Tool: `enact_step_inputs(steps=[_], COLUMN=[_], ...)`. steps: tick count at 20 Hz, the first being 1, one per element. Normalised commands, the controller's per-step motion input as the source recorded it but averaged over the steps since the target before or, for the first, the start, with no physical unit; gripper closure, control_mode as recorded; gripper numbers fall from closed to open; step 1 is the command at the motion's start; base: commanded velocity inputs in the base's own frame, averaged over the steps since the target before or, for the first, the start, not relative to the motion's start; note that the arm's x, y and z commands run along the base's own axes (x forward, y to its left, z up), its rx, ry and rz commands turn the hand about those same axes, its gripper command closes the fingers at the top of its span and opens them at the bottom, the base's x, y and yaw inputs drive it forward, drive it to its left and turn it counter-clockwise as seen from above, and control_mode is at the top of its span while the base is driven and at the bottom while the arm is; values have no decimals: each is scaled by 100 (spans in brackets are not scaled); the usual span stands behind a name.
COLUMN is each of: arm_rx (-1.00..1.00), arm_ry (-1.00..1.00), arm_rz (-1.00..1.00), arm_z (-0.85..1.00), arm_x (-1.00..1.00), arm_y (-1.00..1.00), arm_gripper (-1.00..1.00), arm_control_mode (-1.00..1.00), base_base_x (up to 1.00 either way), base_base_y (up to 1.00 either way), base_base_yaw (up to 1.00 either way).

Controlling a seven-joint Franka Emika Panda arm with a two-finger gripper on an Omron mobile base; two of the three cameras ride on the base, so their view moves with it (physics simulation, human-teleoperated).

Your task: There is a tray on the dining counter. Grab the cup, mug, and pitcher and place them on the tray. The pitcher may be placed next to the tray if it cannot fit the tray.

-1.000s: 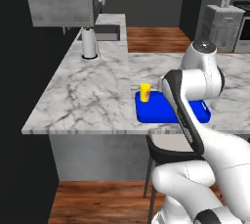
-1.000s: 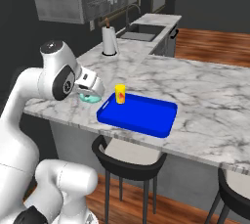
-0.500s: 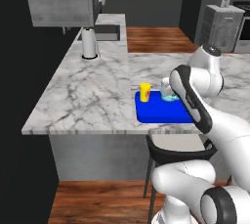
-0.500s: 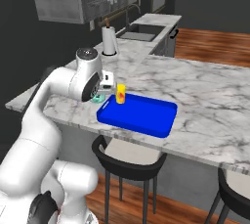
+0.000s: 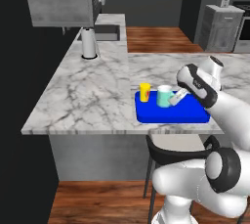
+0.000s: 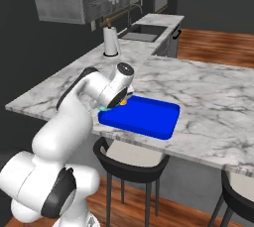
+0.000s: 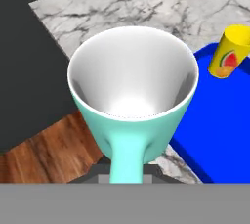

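Note:
The teal mug hangs in my gripper, which is shut on its handle. It is in the air short of the blue tray's near edge, not yet over the tray. In the hand view the mug's white inside faces the camera. The yellow cup stands upright in the tray's far left corner, just left of the mug, and its red-orange mark shows on the cup. My arm hides most of the mug in the right base view. The tray lies on the dining counter. The pitcher is out of view.
A white paper-towel roll stands at the counter's far end beside a sink. A dark stool sits under the counter edge below the tray, and another stool is further right. Wood floor lies past the near edge.
The arm has swung right, carrying the mug through the air toward the tray, still short of its near edge. The cup and tray stayed put.

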Motion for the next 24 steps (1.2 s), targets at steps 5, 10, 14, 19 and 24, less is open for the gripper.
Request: enact_step_inputs(steps=[5,10,14,19,24], arm_rx=[0,0,0,0,0], arm_ry=[0,0,0,0,0], arm_rz=[29,22,9,0,-1], arm_z=[-27,-33,-32,-38,-44], arm_x=[63,62,48,41,16], arm_y=[0,0,0,0,0], arm_gripper=[100,100,100,100,100], arm_control_mode=[-100,-100,-100,-100,-100], base_base_x=[0,0,0,0,0], base_base_y=[0,0,0,0,0], base_base_yaw=[0,0,0,0,0])
